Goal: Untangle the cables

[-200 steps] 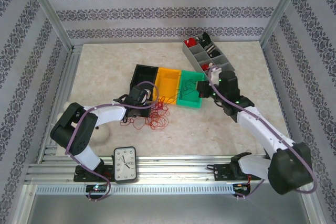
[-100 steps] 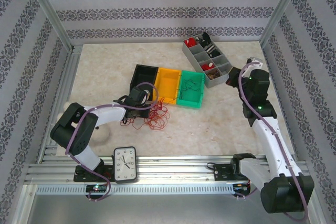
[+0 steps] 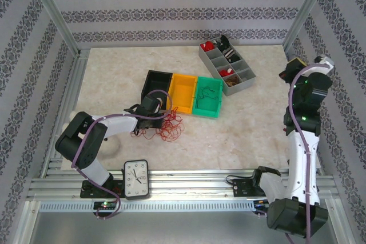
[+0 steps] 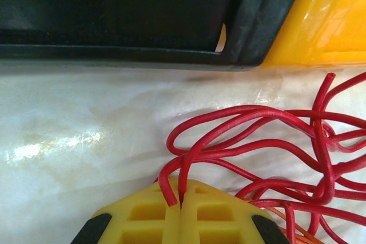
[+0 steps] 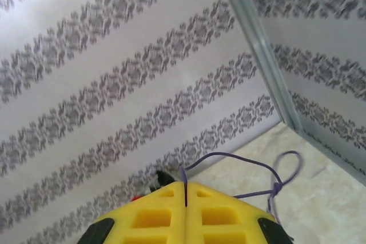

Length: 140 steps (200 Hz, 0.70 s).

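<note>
The cables (image 3: 166,127) lie as a loose red and orange clump on the table, just in front of the black bin (image 3: 155,84). My left gripper (image 3: 162,112) sits low at the clump's far-left edge. In the left wrist view the left gripper (image 4: 180,195) is shut on a red cable (image 4: 246,119), whose loops spread to the right over a thin orange wire (image 4: 297,235). My right gripper (image 3: 290,68) is raised at the far right, away from the clump. The right gripper (image 5: 186,190) is shut on a thin purple wire (image 5: 240,159) with a knot in it.
Black, orange (image 3: 183,91) and green (image 3: 207,98) bins stand in a row mid-table; a dark wire lies in the green one. A grey compartment tray (image 3: 226,67) is at the back right. A clock (image 3: 136,179) lies on the near rail. Patterned walls enclose the table.
The right arm has swung from the green bin out to the far right and lifted, with the thin purple wire in its jaws. The left gripper has stayed on the red cable.
</note>
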Available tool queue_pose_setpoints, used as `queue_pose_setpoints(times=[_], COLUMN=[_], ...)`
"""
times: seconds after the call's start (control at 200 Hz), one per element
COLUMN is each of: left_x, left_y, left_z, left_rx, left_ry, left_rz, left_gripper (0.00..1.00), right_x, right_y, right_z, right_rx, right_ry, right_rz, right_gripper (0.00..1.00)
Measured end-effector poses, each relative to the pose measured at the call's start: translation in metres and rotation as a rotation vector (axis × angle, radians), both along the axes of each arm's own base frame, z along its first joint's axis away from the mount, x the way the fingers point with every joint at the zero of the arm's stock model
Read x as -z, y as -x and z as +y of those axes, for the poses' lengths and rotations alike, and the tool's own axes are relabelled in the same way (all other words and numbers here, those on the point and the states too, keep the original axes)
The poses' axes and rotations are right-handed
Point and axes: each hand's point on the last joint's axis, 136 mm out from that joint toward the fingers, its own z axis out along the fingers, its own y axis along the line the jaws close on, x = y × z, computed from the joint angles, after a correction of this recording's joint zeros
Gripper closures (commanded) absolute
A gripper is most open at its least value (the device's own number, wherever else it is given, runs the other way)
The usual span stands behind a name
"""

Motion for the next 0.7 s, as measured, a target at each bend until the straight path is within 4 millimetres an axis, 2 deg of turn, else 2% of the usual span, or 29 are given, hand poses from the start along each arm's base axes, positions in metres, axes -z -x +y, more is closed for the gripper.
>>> queue_pose_setpoints(times=[0.095,0.2,0.54,0.61,0.7], left_x=[0.0,0.0,-0.003,-0.003,-0.003], left_y=[0.0,0.0,0.001,0.0,0.0], left_z=[0.0,0.0,0.002,0.003,0.003], left_rx=[-0.007,-0.007,-0.011,-0.014,-0.014], left_ry=[0.0,-0.003,0.009,0.008,0.007], left_rz=[0.0,-0.003,-0.023,-0.024,-0.024], left_gripper=[1.0,1.0,1.0,1.0,1.0], right_x=[-0.013,-0.026,-0.081,-0.085,-0.076], right_y=[0.002,0.0,0.007,0.005,-0.004], right_z=[-0.005,0.008,0.086,0.102,0.126], right_rx=[-0.006,-0.075,-0.36,-0.422,-0.507], right_ry=[-0.024,-0.023,0.095,0.099,0.093], right_rz=[-0.038,-0.065,-0.163,-0.172,-0.151], right_gripper=[1.0,1.0,1.0,1.0,1.0])
